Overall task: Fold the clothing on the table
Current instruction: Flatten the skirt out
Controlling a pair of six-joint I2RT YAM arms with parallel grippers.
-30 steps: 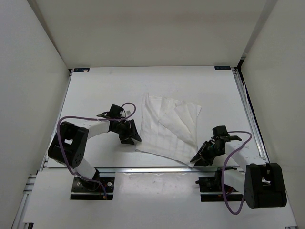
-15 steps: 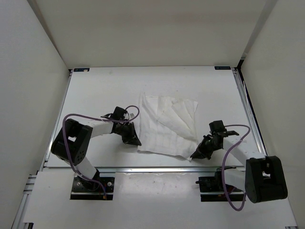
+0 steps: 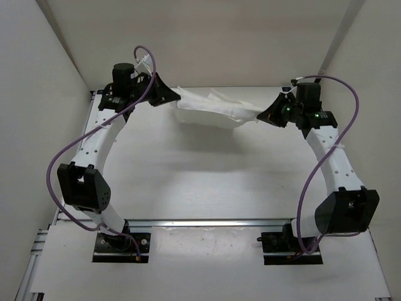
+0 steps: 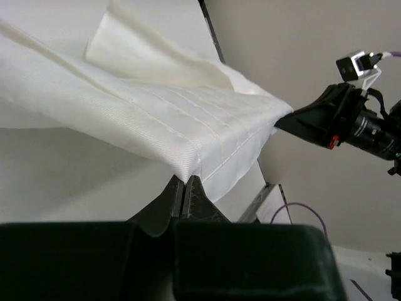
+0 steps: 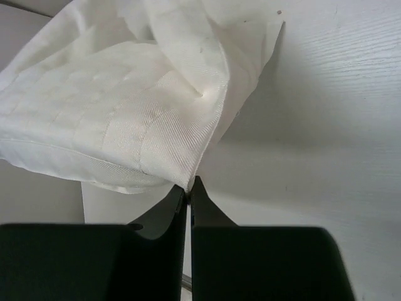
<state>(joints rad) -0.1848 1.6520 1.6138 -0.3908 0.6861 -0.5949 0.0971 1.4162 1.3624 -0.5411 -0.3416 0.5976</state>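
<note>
The clothing [image 3: 210,108], a thin white ribbed cloth, hangs stretched in the air above the far part of the table [image 3: 207,169]. My left gripper [image 3: 170,98] is shut on its left corner, and my right gripper [image 3: 263,115] is shut on its right corner. In the left wrist view the clothing [image 4: 144,113] spreads away from my left gripper [image 4: 185,180], whose jaws pinch a folded corner. The right wrist view shows the clothing [image 5: 125,106] bunched above my right gripper [image 5: 188,187], pinched at its lowest corner.
White walls [image 3: 37,81] close in the table on the left, back and right. An aluminium rail [image 3: 207,222] runs along the near edge by the arm bases. Purple cables [image 3: 326,157] loop off both arms. The right arm [image 4: 351,122] appears in the left wrist view.
Both grippers shut on the cloth's near corners, then rose and swung to the far side of the table. The cloth went from lying flat to hanging stretched between them.
</note>
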